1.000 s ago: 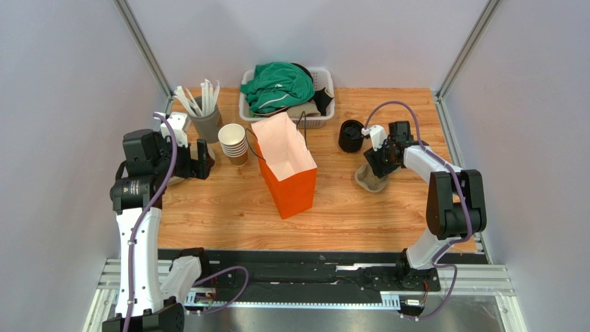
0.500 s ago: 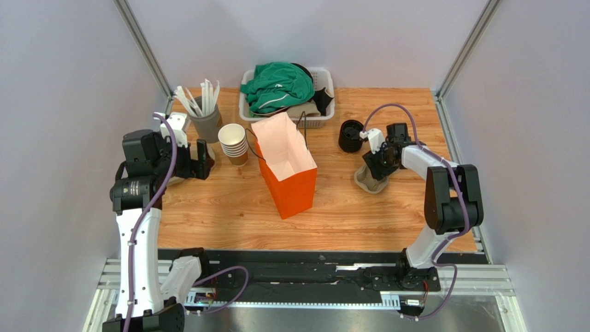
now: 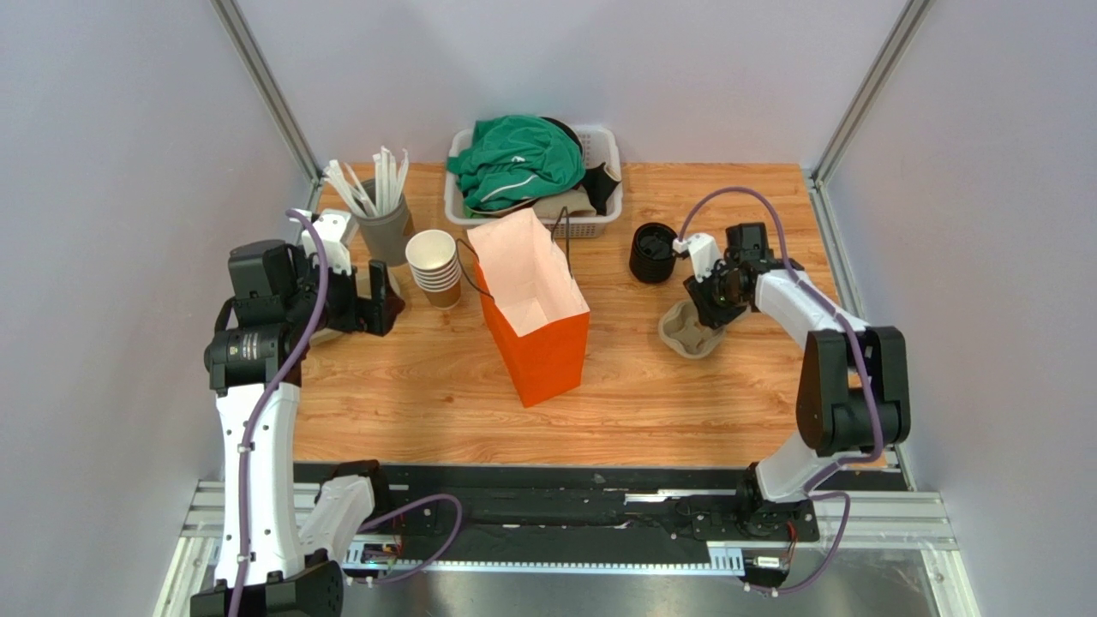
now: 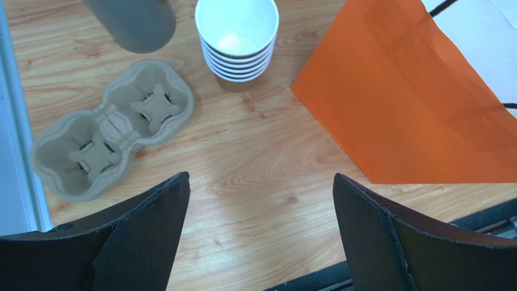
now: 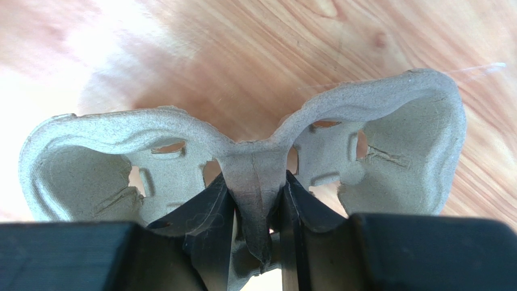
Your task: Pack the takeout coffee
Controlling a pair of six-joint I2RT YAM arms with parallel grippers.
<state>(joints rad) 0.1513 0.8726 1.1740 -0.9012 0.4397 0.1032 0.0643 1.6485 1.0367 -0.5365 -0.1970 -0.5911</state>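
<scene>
Where right gripper [image 5: 258,209] clamps, carrier [image 5: 388,139] ridge sits pinched.

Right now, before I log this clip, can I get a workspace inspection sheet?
Surface: wood-grain table.
Job's things: lidded coffee nothing seen; orange paper bag stands open mid-table.
Clutter: paper cup stack, spare pulp carrier, straw holder, black lid stack, basket of clothing.
Grippers: left gripper open above the table; right gripper shut on a pulp cup carrier's centre ridge.
Cables: purple cable along each arm.
Surroundings: grey walls, metal corner posts.
</scene>
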